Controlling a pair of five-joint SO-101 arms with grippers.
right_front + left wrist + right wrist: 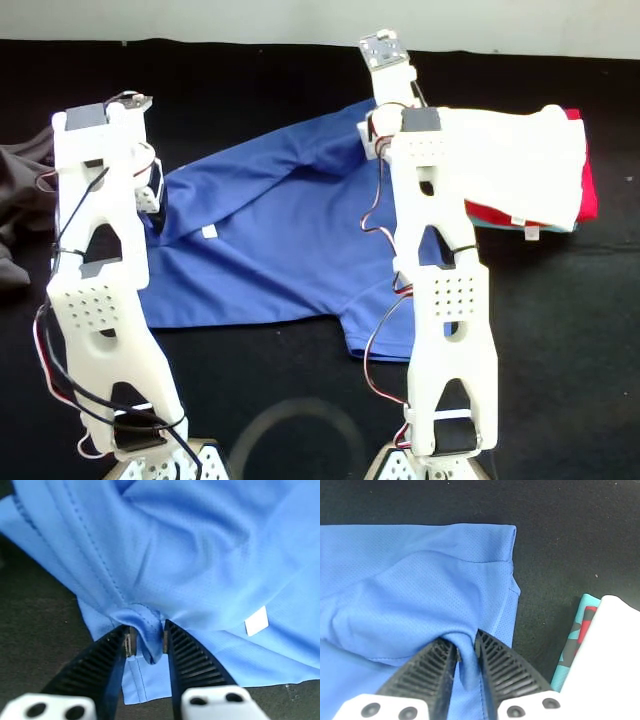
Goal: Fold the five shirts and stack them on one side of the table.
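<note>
Black tabletop (560, 330) carries 1 blue shirt (270, 250), spread at centre between the 2 arms. Folded stack (530, 170) — white over red — sits on the right arm's side. Left end effector (147, 645) is part open around a shirt fold; right end effector (466, 655) is pinching blue fabric.

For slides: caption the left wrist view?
Left claw part open around a bunched fold of the blue shirt.
</note>
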